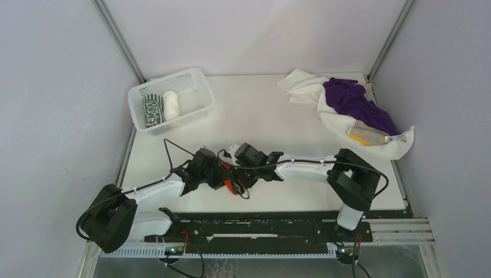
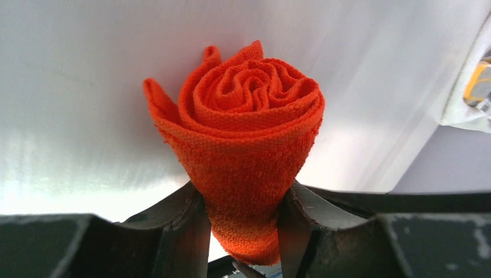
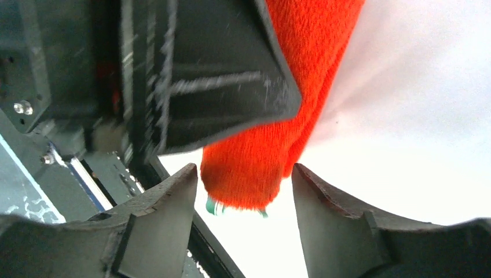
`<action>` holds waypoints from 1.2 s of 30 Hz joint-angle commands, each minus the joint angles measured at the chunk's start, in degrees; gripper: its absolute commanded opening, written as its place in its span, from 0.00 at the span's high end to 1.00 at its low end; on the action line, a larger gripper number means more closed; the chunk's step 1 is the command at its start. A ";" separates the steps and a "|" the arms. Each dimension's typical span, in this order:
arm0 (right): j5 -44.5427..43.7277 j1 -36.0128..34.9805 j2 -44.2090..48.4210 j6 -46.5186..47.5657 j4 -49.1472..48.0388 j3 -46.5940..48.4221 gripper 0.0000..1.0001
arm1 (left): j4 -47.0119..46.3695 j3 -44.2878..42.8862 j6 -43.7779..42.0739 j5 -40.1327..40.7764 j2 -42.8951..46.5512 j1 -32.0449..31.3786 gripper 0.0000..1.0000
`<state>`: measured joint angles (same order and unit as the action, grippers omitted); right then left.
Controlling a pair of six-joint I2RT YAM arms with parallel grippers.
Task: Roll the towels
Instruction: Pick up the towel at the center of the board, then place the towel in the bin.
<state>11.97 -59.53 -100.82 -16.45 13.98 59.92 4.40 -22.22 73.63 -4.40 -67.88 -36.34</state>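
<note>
One orange-red towel roll is standing out lengthwise from our left fingers, which are gripping its base. Our right fingers are straddling that base, open.

orange towel: matt terry cloth, nubbly loops
counter: smooth, faint sheen
basket: plastic mesh
left claw: matt black plastic, scuffed

An orange-red towel slants from upper right to centre, its end between the right gripper's parted fingers at the bottom. The left arm's black finger covers its upper left.
</note>
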 commanded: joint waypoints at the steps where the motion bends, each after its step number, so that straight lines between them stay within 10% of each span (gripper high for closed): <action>1: -3.75 1.09 8.95 1.09 1.08 -0.20 0.38 | 9.72 -7.68 -13.15 3.38 -1.71 3.64 0.60; 18: -20.95 10.85 34.28 4.17 5.70 -11.35 0.17 | 26.02 -45.92 -37.46 -7.72 -12.96 23.55 0.59; 36: -20.19 16.94 34.59 4.53 2.11 -17.91 0.14 | 45.11 -104.20 -53.07 -19.42 -55.31 39.41 0.58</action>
<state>-7.64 -43.22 -65.78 -12.80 18.96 42.39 44.29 -117.23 24.32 -20.51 -118.76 1.32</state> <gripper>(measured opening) 0.864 0.430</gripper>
